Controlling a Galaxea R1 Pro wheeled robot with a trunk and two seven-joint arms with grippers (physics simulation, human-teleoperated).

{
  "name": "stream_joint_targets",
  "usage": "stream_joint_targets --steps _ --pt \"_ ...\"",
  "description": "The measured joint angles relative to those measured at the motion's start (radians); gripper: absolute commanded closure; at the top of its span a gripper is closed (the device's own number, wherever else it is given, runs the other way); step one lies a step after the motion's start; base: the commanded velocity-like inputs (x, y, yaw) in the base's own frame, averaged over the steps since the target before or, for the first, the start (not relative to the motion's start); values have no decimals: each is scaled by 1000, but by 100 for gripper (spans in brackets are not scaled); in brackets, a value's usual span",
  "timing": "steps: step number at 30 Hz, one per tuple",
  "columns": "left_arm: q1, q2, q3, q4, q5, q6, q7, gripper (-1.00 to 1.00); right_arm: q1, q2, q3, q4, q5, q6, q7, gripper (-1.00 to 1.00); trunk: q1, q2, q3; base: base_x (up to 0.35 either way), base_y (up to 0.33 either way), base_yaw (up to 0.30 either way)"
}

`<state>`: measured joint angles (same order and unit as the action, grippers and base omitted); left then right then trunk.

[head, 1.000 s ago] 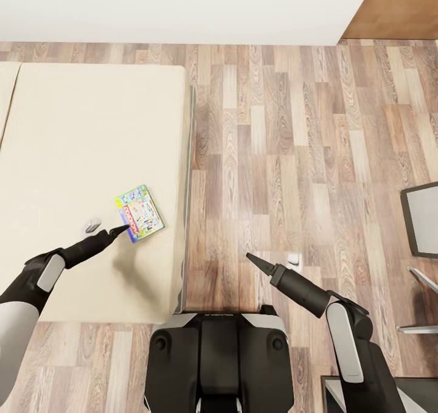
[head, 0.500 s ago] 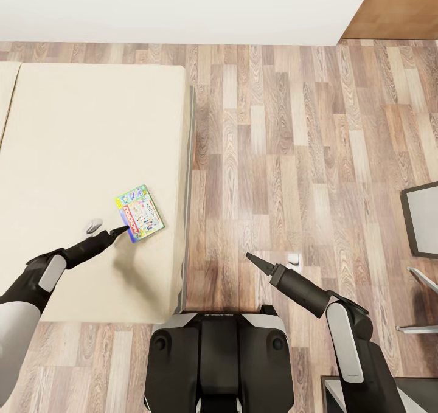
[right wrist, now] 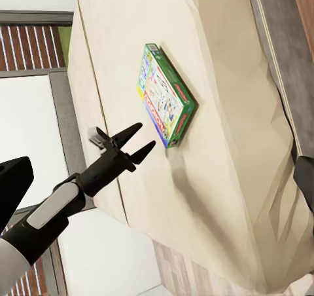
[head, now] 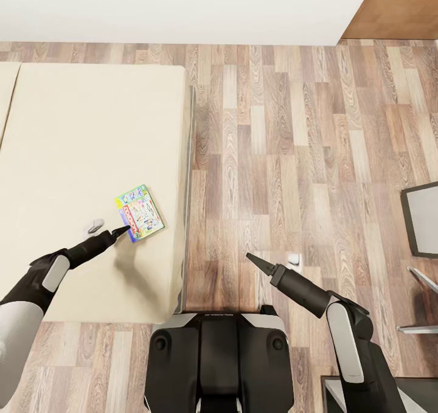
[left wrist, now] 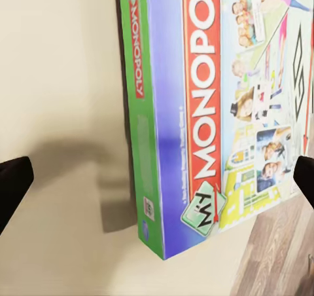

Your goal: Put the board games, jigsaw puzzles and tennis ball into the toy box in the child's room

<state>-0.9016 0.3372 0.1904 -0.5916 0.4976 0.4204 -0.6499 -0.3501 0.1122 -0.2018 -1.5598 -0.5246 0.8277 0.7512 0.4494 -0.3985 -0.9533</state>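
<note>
Item: board game [head: 139, 213], lying flat on the bed [head: 73, 157] near its floor-side edge. Left end effector [head: 123, 230], fingers spread, is creeping closer to the box's near corner; grasp not yet made. Right end effector [head: 250, 258] is idling over floor, state unclear.

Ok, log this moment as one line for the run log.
phase: approaching pickup | target: board game flat on bed near its edge | left gripper: open, at the box's near end | right gripper: over floor
</note>
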Motion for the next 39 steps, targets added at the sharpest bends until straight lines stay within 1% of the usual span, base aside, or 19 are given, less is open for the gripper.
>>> stream_joint_targets --steps 7,10,15,23,27,36,39 --pt "0 -5 0 0 0 -14 0 -100 1 0 0 0 0 0 -1 -100 0 0 0 0 0 0" --pt "0 -15 -1 1 -1 -16 -1 -100 0 0 0 0 1 0 -1 -100 0 0 0 0 0 0" --pt "0 -47 -2 0 -2 -20 -1 -100 1 0 -1 0 1 0 -1 -100 0 0 0 0 0 0" --pt "0 -70 -5 0 -3 -44 0 -100 1 1 1 0 2 0 -2 -100 0 0 0 0 0 0" --pt "0 -77 -7 0 -3 -56 0 -100 1 1 0 0 2 0 -3 -100 0 0 0 0 0 0" --pt "0 -81 -8 1 -2 -90 0 -100 1 2 1 0 3 0 -4 -100 0 0 0 0 0 0" --pt "0 -81 -8 1 -3 -93 -1 -100 1 4 2 0 3 -17 -4 -100 0 0 0 0 0 0"
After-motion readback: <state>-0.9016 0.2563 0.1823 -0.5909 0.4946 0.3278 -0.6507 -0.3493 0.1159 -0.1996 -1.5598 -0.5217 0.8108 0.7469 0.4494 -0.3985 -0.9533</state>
